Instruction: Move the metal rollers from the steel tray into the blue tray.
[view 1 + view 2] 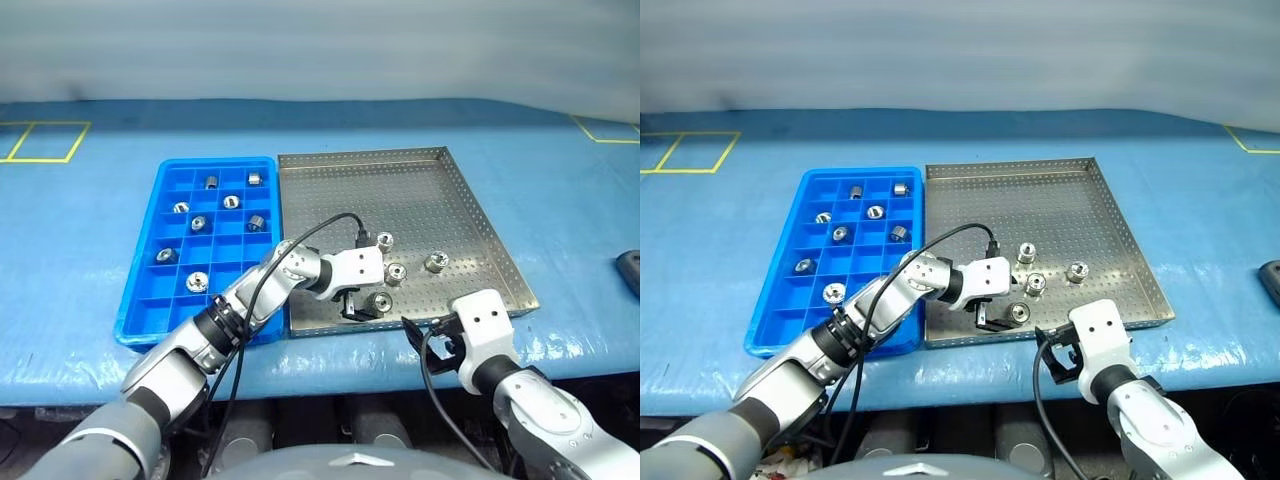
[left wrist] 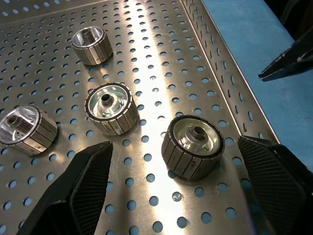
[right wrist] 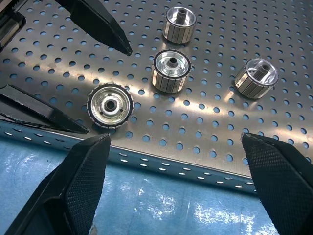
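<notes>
The left gripper (image 1: 362, 312) hangs low over the near edge of the steel tray (image 1: 450, 190), its two black fingers (image 2: 85, 176) spread wide apart with nothing between them but one metal roller (image 2: 193, 145) standing on the perforated floor. In the left wrist view that roller sits in the gap nearer one finger, touching neither. In the right wrist view the same roller (image 3: 110, 105) lies just inside the tray's near rim, with the left gripper's finger tips pointing in on either side of it.

The right gripper (image 1: 432, 340) is just off the tray's near edge, over the blue table cover (image 1: 560, 230), its fingers (image 3: 78, 186) also wide apart and empty, pointing toward the tray.

Three more rollers stand on the tray floor beyond the flanked one: one just behind it (image 1: 396, 273), one farther back (image 1: 384, 240), and one off to the right (image 1: 435, 261), all apart from each other.

The blue tray (image 1: 140, 300) lies touching or nearly touching the steel tray's left side; the seam is too fine to tell. It already holds eight rollers, each in its own square compartment, among them one in the far row (image 1: 212, 182) and one near the front (image 1: 196, 283).

A dark object (image 1: 630, 272) lies at the right edge of the table cover, cut off by the frame.
</notes>
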You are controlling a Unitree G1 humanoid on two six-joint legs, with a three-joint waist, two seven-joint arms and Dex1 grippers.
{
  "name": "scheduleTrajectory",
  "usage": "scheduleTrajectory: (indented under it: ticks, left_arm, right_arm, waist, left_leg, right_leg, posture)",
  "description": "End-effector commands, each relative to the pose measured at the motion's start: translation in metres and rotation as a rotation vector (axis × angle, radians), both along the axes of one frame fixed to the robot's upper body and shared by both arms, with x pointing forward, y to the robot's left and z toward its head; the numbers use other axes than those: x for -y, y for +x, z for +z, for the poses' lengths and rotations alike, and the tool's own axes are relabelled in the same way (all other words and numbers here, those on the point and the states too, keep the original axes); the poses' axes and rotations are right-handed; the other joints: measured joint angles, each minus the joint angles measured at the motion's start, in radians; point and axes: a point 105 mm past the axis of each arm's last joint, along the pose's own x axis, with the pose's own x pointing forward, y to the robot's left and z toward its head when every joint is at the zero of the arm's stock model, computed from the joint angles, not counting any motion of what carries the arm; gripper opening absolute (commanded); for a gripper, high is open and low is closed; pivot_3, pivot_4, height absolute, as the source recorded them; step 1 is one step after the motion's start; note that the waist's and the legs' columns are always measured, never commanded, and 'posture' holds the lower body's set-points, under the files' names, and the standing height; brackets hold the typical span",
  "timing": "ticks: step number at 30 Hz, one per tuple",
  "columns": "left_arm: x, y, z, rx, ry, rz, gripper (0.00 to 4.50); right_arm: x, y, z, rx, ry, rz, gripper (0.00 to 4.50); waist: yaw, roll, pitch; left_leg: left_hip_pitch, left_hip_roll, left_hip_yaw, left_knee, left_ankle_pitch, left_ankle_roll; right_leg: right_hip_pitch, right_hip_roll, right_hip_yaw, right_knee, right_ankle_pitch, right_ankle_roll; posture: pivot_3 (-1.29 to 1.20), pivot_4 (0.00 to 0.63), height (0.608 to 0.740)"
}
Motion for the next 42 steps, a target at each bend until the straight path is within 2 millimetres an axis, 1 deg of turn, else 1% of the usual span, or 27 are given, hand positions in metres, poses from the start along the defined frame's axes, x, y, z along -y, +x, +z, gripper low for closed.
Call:
scheduleTrajectory:
  ticks: [1,8,13,16,22,27,30,33,35,37,38,40,41,42]
  left_arm:
    - [0.008,-0.007,-0.005,0.009,0.010,-0.051,4.43]
    - [0.021,-0.017,-0.020,0.016,0.035,-0.104,4.43]
    - [0.029,-0.022,-0.022,-0.001,0.017,-0.129,4.43]
    - [0.031,-0.025,-0.020,-0.014,0.010,-0.150,3.83]
    - [0.028,-0.024,-0.021,-0.011,0.017,-0.151,1.84]
    - [0.023,-0.019,-0.019,-0.005,0.007,-0.123,1.80]
    - [0.021,-0.010,-0.006,0.007,-0.051,-0.067,1.80]
    - [0.016,0.000,0.015,0.013,-0.138,0.010,1.80]
    - [0.010,0.007,0.029,0.040,-0.185,0.060,1.80]
    - [-0.006,0.017,0.053,0.065,-0.266,0.148,1.80]
    - [-0.013,0.019,0.061,0.073,-0.293,0.181,1.80]
    - [-0.030,0.024,0.074,0.086,-0.345,0.258,1.80]
    - [-0.035,0.024,0.078,0.089,-0.360,0.282,1.80]
    - [-0.047,0.025,0.084,0.104,-0.377,0.321,1.80]
  right_arm:
    - [-0.003,0.001,0.014,0.062,0.003,0.008,4.50]
    - [-0.005,0.001,0.014,0.062,0.006,0.007,4.50]
    - [-0.006,0.001,0.015,0.063,0.008,0.002,4.50]
    - [-0.006,0.001,0.015,0.062,0.009,-0.002,4.50]
    - [-0.006,0.001,0.015,0.059,0.011,-0.006,4.50]
    - [-0.008,0.002,0.015,0.058,0.014,0.000,4.50]
    - [-0.009,0.004,0.016,0.060,0.014,0.012,4.50]
    - [-0.011,0.006,0.018,0.066,0.013,0.027,4.50]
    - [-0.013,0.008,0.020,0.070,0.012,0.041,4.50]
    - [-0.020,0.015,0.023,0.078,0.014,0.084,4.50]
    - [-0.024,0.019,0.024,0.081,0.016,0.111,4.50]
    - [-0.031,0.026,0.025,0.083,0.018,0.159,4.50]
    - [-0.033,0.028,0.026,0.082,0.018,0.176,4.50]
    - [-0.039,0.032,0.027,0.084,0.019,0.213,4.50]
  waist:
    - [0.001,0.000,0.000]
    - [0.002,0.000,-0.001]
    - [0.003,0.000,-0.001]
    - [0.002,0.000,-0.001]
    - [0.000,0.001,-0.001]
    - [0.000,0.001,-0.001]
    - [0.000,0.001,-0.001]
    - [0.001,0.001,-0.001]
    - [0.002,0.001,-0.001]
    - [0.003,0.001,-0.001]
    - [0.003,0.001,-0.001]
    - [0.004,0.001,-0.001]
    - [0.007,0.001,-0.001]
    - [0.015,0.001,-0.001]
  left_leg:
    - [0.000,0.000,0.000,0.000,0.000,0.000]
    - [-0.001,-0.001,0.000,0.000,-0.001,0.001]
    - [-0.001,-0.001,0.000,-0.001,-0.002,0.002]
    - [-0.001,-0.001,0.000,0.000,-0.002,0.002]
    - [0.000,-0.001,0.000,0.001,-0.002,0.002]
    - [0.000,-0.001,0.000,0.001,-0.002,0.003]
    - [0.000,-0.001,0.000,0.001,-0.002,0.003]
    - [0.000,-0.001,0.000,0.002,-0.002,0.003]
    - [0.000,-0.001,0.001,0.002,-0.002,0.003]
    - [0.000,-0.001,0.001,0.002,-0.002,0.003]
    - [0.000,0.000,0.001,0.002,-0.002,0.003]
    - [0.001,0.000,0.001,0.002,-0.002,0.003]
    - [0.001,0.000,0.001,0.002,-0.002,0.002]
    - [0.001,0.000,0.000,0.002,-0.002,0.003]
  right_leg:
    - [0.000,0.000,0.000,0.000,0.000,0.000]
    - [0.000,0.000,0.000,-0.001,-0.001,0.001]
    - [0.000,0.000,0.000,-0.001,-0.002,0.002]
    - [0.000,0.000,0.001,-0.001,-0.002,0.002]
    - [0.001,0.000,0.001,0.000,-0.002,0.002]
    - [0.001,0.000,0.001,0.000,-0.002,0.002]
    - [0.001,0.000,0.001,0.000,-0.001,0.002]
    - [0.001,0.000,0.002,0.000,-0.001,0.003]
    - [0.001,0.000,0.002,0.001,-0.001,0.003]
    - [0.001,0.000,0.002,0.001,-0.001,0.003]
    - [0.001,0.000,0.002,0.001,-0.001,0.003]
    - [0.001,0.001,0.002,0.001,0.000,0.003]
    - [0.001,0.001,0.002,0.001,0.000,0.003]
    - [0.001,0.001,0.002,0.001,0.000,0.003]
  posture:
    - [-0.14,0.150,0.740]
    - [-0.14,0.150,0.740]
    - [-0.15,0.150,0.740]
    - [-0.16,0.150,0.740]
    - [-0.15,0.150,0.740]
    - [-0.14,0.150,0.740]
    - [-0.12,0.150,0.740]
    - [-0.10,0.150,0.740]
    - [-0.07,0.150,0.740]
    - [-0.03,0.150,0.740]
    - [-0.02,0.150,0.740]
    - [0.03,0.150,0.740]
    - [0.05,0.150,0.740]
    - [0.08,0.150,0.740]
